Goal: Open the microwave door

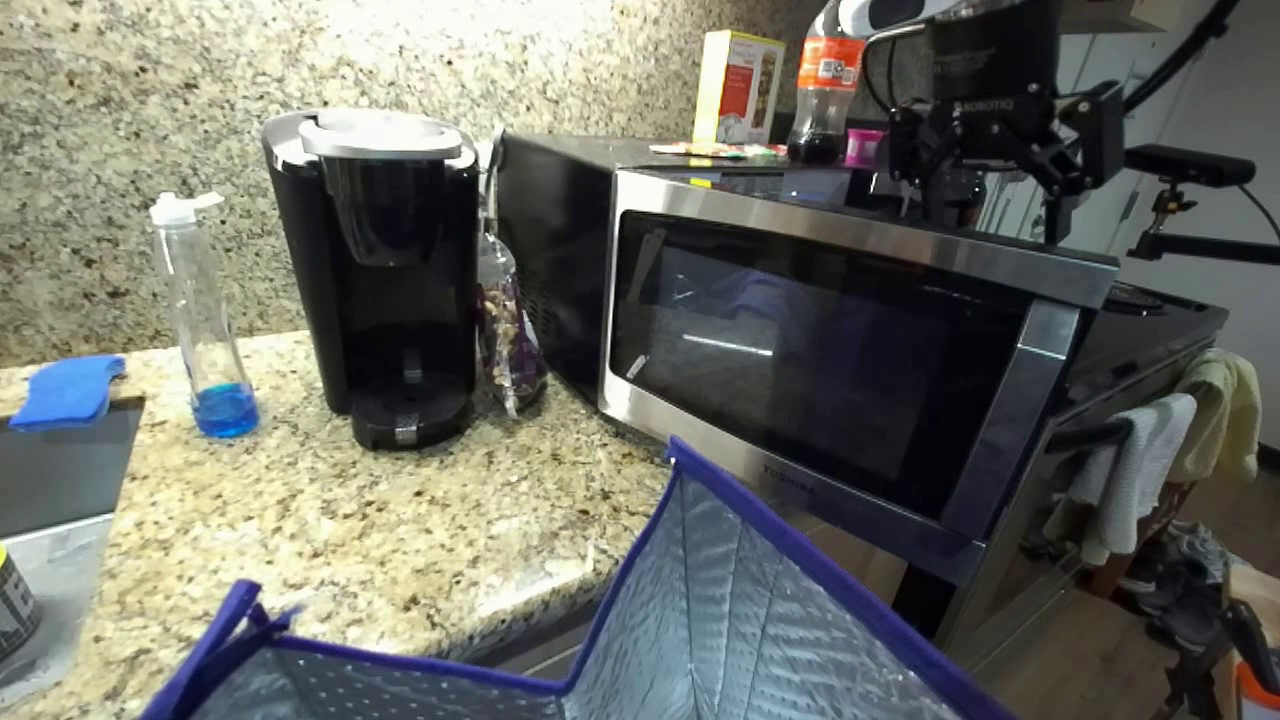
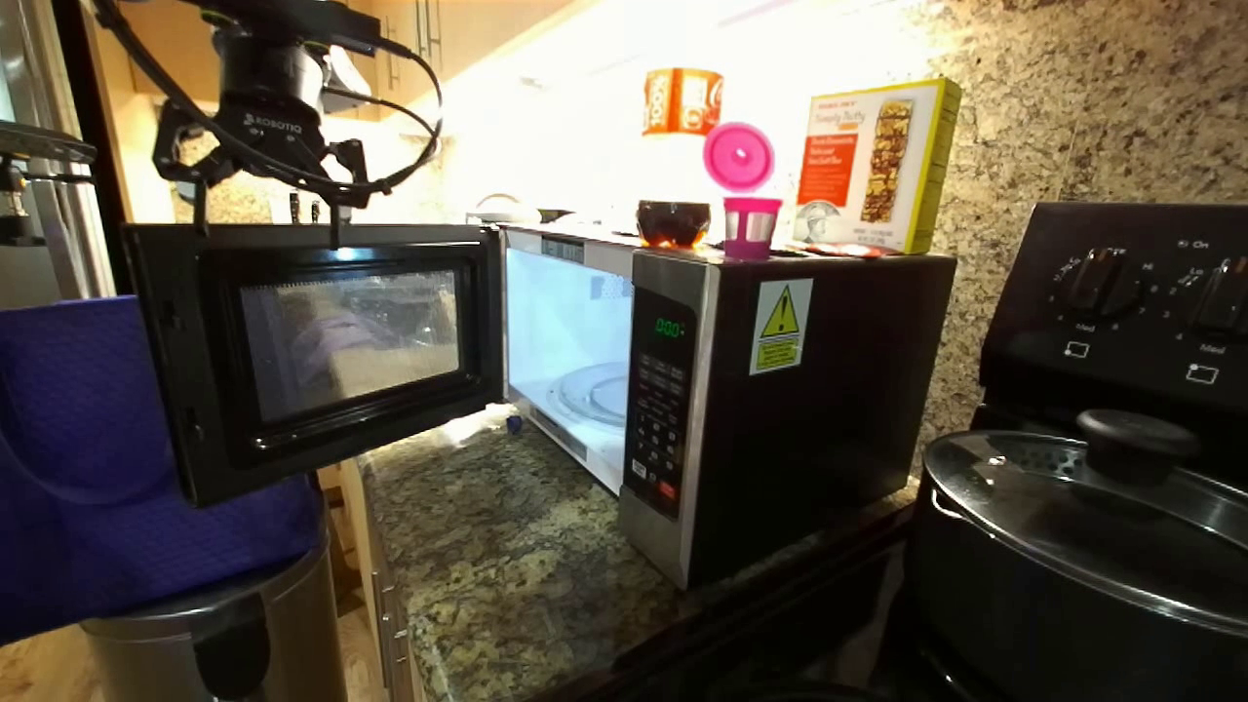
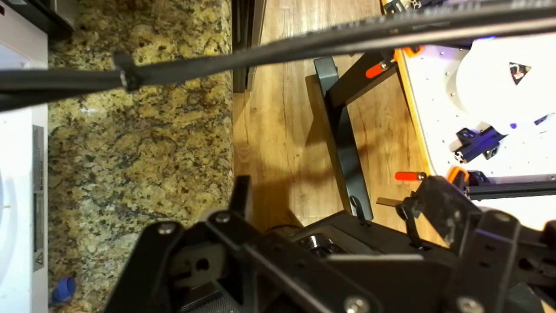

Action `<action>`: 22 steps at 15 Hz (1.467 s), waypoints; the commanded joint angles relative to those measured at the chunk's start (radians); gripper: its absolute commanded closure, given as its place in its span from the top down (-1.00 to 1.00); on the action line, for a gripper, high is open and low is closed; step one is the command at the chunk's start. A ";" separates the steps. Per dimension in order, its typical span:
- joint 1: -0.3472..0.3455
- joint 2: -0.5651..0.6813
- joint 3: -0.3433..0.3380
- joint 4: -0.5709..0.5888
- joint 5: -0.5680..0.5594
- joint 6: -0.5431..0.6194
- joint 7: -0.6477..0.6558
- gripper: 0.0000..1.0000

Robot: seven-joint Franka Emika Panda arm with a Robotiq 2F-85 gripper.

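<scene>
The microwave (image 2: 809, 419) stands on the granite counter; its black side also shows in an exterior view (image 1: 555, 240). The microwave door (image 2: 219, 361) is swung wide open, and the lit cavity with the glass turntable shows. The door's steel-framed outer face with its dark window shows in an exterior view (image 1: 800, 350). My gripper (image 2: 271, 222) is open and empty, fingers pointing down, at the door's top edge near its free end. It shows there in an exterior view (image 1: 993, 210) and in the wrist view (image 3: 337, 193). I cannot tell whether a fingertip touches the door.
A pink cup (image 2: 749, 229), a snack box (image 2: 863, 166) and a soda bottle (image 1: 825, 90) stand on the microwave. A blue insulated bag (image 1: 760, 600) is below the door. A coffee maker (image 1: 400, 230) stands beside the microwave. A lidded pot (image 2: 1072, 565) sits on the stove.
</scene>
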 commanded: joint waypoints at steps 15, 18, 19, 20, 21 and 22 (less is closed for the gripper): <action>0.002 -0.023 -0.098 -0.231 0.362 0.684 -0.521 1.00; 0.008 -0.046 -0.075 -0.258 0.443 0.646 -0.545 1.00; 0.008 -0.049 -0.067 -0.260 0.446 0.639 -0.541 1.00; 0.010 -0.049 -0.061 -0.258 0.447 0.631 -0.539 1.00; 0.013 -0.046 -0.057 -0.254 0.448 0.627 -0.543 1.00; 0.015 -0.045 -0.054 -0.250 0.450 0.618 -0.540 1.00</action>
